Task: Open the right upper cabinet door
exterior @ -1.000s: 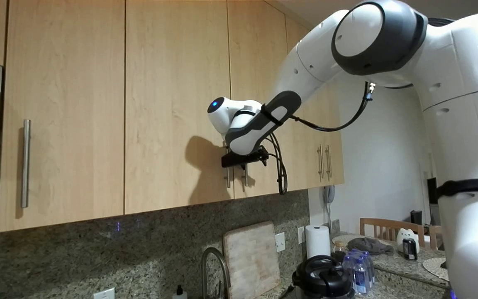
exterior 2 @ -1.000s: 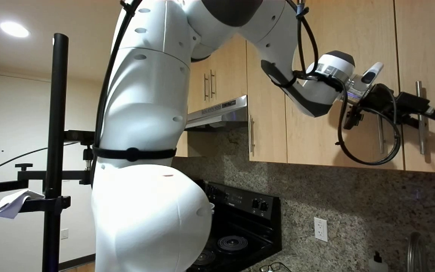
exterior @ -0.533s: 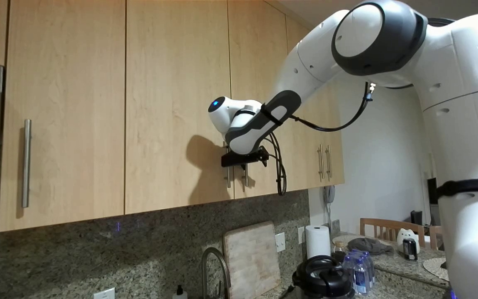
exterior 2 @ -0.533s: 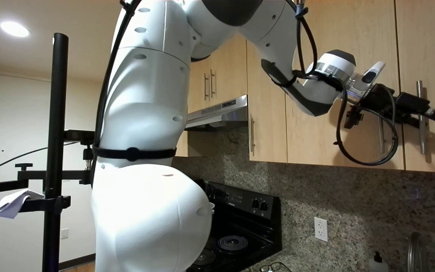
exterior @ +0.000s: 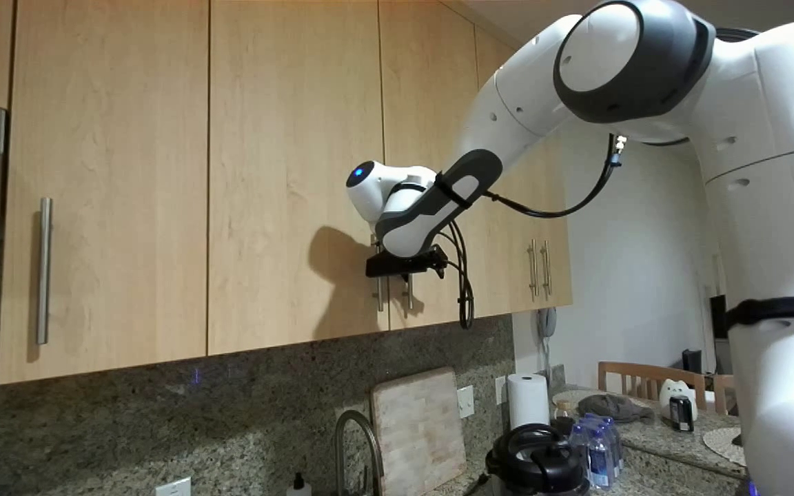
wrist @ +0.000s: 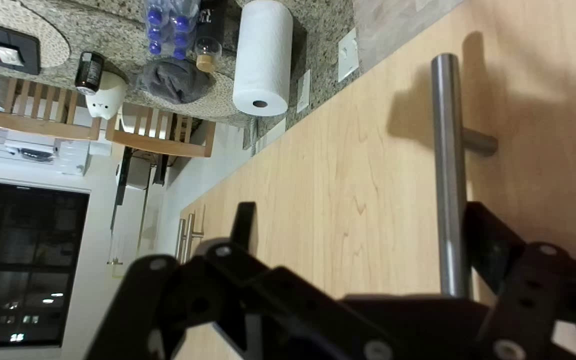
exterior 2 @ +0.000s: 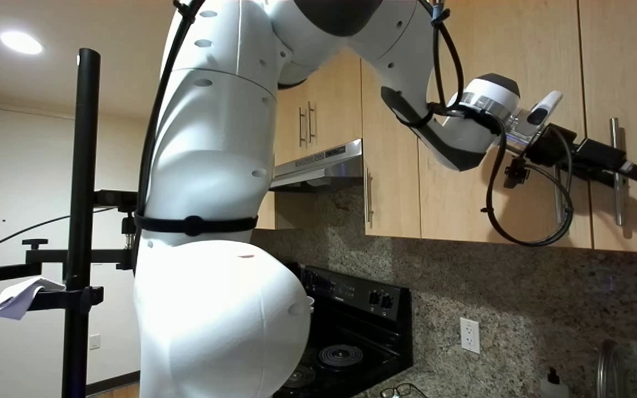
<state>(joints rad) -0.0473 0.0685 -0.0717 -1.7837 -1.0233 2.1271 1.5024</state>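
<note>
Kitchen cabinet door, handle between parted jaws

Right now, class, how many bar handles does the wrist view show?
3: near handle at the open hand; farther off, left handle beside right handle. The hand may hide others.

Cutting board near faucet, paper towels, water bottles

no legible txt, can lbl blurry
</note>
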